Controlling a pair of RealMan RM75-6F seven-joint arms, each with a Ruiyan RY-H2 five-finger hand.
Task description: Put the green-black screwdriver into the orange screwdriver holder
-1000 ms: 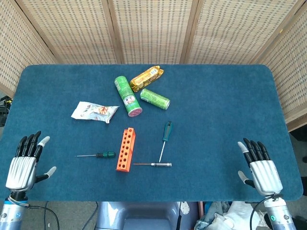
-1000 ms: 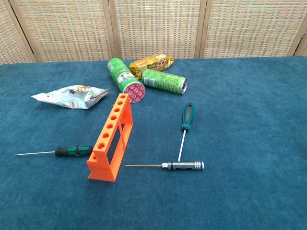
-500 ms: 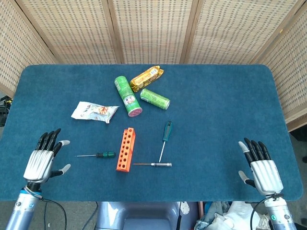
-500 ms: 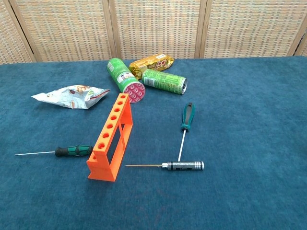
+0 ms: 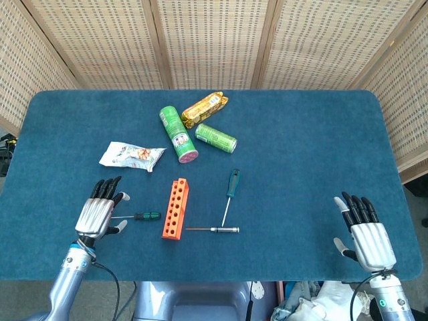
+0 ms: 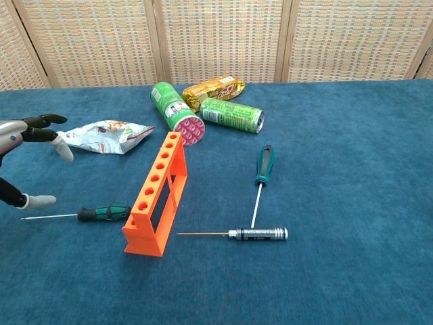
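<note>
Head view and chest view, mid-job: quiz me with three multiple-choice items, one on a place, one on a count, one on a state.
1. Where does the green-black screwdriver lie relative to the orange screwdriver holder?
A. slotted in it
B. on the blue table, on the side of the robot's left hand
C. on top of the cans

2. How many screwdrivers lie on the blue table?
A. one
B. three
C. five

3. What is the left hand doing?
A. gripping the screwdriver handle
B. pressing the holder
C. holding nothing, fingers apart, by the screwdriver's thin shaft

Answers:
1 B: it lies flat beside the holder, handle towards it.
2 B: the green-black one, the teal-handled screwdriver and the silver-handled screwdriver.
3 C: the chest view shows its fingers spread above the shaft, grasping nothing.
</note>
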